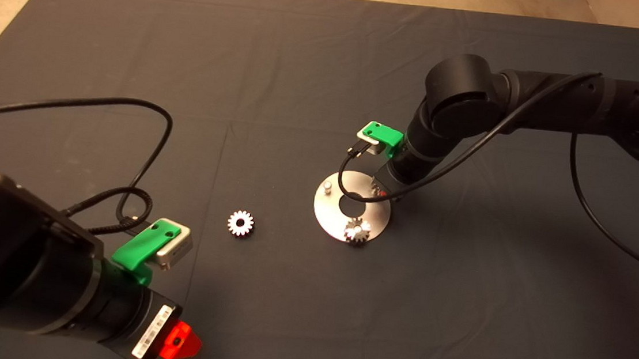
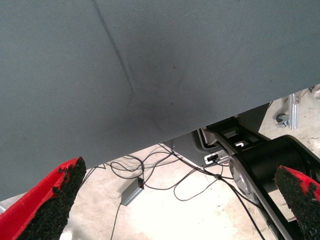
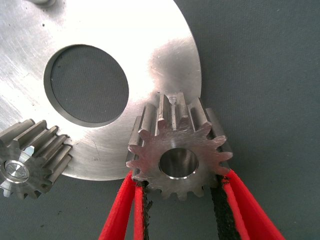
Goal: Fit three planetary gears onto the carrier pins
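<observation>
The silver carrier disc [image 1: 332, 215] lies mid-mat, also in the right wrist view [image 3: 150, 55]. One planetary gear [image 1: 358, 230] sits on its near pin and shows in the right wrist view too [image 3: 30, 162]. The far-left pin [image 1: 327, 187] is bare. My right gripper [image 1: 381, 189] is shut on a second gear [image 3: 177, 157], held flat at the disc's right edge; the third pin is hidden under it. A third gear [image 1: 240, 223] lies loose on the mat left of the disc. My left gripper [image 1: 181, 344] is parked at the lower left, open and empty [image 2: 175, 210].
Black cables [image 1: 144, 129] loop over the mat's left half. The right arm's cable [image 1: 349, 173] hangs over the disc. The left wrist view looks past the mat's edge [image 2: 150, 75] at floor cables [image 2: 165, 175] and a frame.
</observation>
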